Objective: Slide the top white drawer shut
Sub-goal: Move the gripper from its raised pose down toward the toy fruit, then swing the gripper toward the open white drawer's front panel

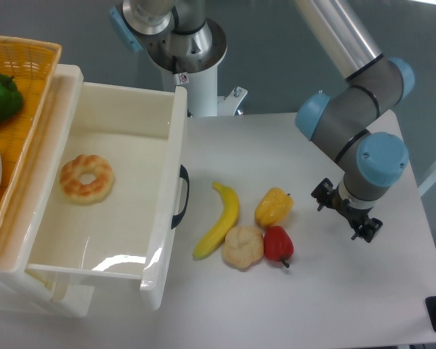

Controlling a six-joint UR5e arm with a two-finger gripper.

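Well, top white drawer (109, 193) open, handle facing right; gripper (346, 216) w/ jaws unclear (can't tell), empty-looking.

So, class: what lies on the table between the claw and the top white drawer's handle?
In the fixed camera view, between the claw and the top white drawer: yellow pepper, red pepper, a pale bun-like item, banana.
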